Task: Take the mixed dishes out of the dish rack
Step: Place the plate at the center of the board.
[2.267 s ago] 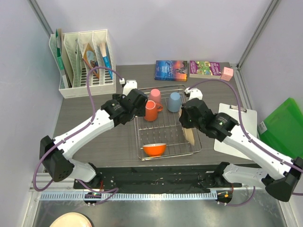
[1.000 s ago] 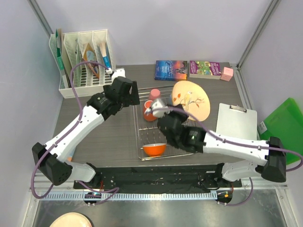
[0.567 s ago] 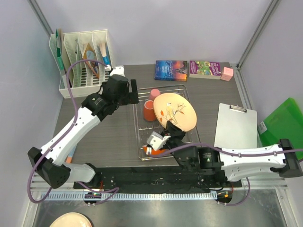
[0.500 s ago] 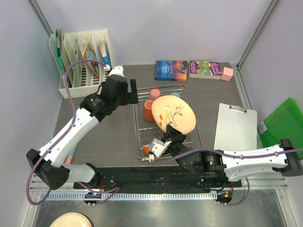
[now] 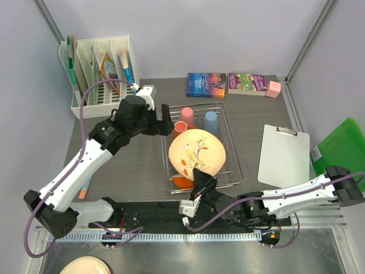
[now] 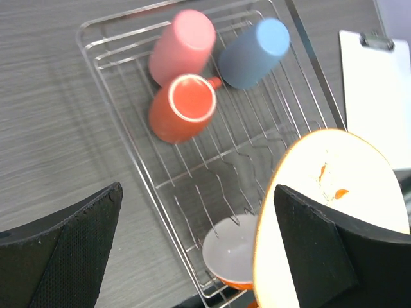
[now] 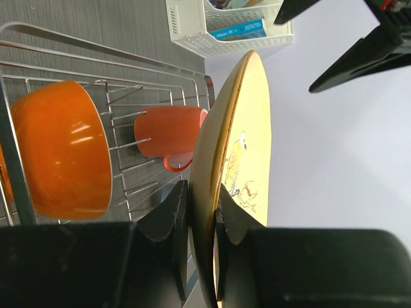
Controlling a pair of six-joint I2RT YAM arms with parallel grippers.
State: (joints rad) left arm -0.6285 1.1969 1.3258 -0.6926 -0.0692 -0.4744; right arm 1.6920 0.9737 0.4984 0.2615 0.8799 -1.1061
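1. The right gripper (image 7: 203, 215) is clamped on the lower rim of the cream plate (image 5: 197, 151), one finger on each face.
2. The plate is lifted clear of the wires and tilted, above the near half of the dish rack (image 5: 232, 149). Its cream face has a thin orange-brown rim and a printed bird on a sprig with small orange blossoms. No writing shows on it.
3. The left gripper (image 5: 165, 120) hangs over the rack's far left edge with its jaws spread wide and nothing between them.
4. Below the plate, the orange bowl (image 7: 61, 147) sits tilted among the wires in the rack's near left corner, its white inside visible from the left wrist view.
5. At the far end of the rack, the orange mug (image 6: 183, 109), pink cup (image 6: 182, 45) and light blue cup (image 6: 253, 51) stand close together. The mug is nearest, with its handle pointing right.
6. Two books (image 5: 206, 84) lie flat at the far edge of the table (image 5: 131, 165), their cover titles too small to read.
7. A white file organiser (image 5: 105, 71) stands far left and a white clipboard (image 5: 283, 155) lies right of the rack. No text on either is legible.
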